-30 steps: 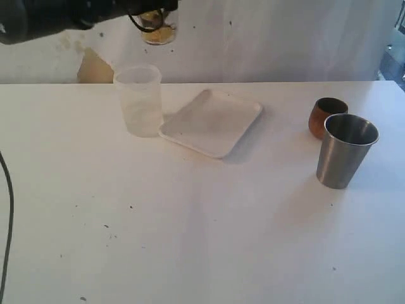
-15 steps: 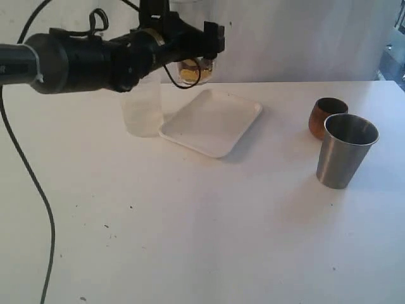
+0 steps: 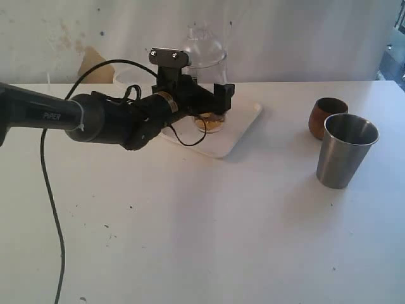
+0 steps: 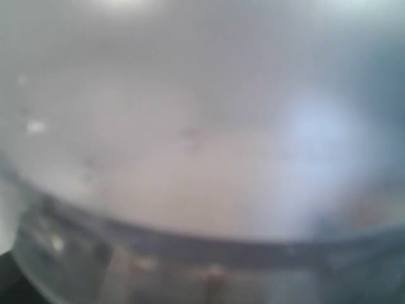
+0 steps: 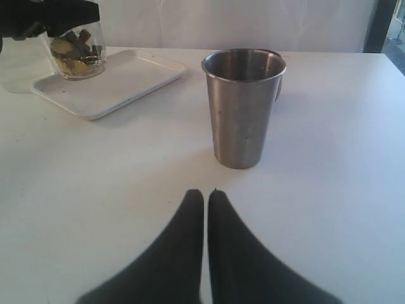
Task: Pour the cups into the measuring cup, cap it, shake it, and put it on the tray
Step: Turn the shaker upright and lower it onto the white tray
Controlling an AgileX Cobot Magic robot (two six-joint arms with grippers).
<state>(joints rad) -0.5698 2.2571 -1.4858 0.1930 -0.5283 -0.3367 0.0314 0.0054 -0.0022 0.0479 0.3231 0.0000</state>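
The clear measuring cup stands upright over the white tray, with brown and yellow bits in its bottom and the dome cap on top. My left gripper is shut on its lower body. Its base is still a little above the tray. In the left wrist view the cup is a blur that fills the picture. The steel tumbler and the wooden cup stand at the right. My right gripper is shut and empty, short of the tumbler. The right wrist view also shows the measuring cup held above the tray.
A frosted plastic cup stands behind the left arm, left of the tray. The left arm and its cable stretch low across the table's left side.
The left arm has come down from high above the table and moved right, bringing the capped measuring cup down toward the tray. The right gripper's side is unchanged.
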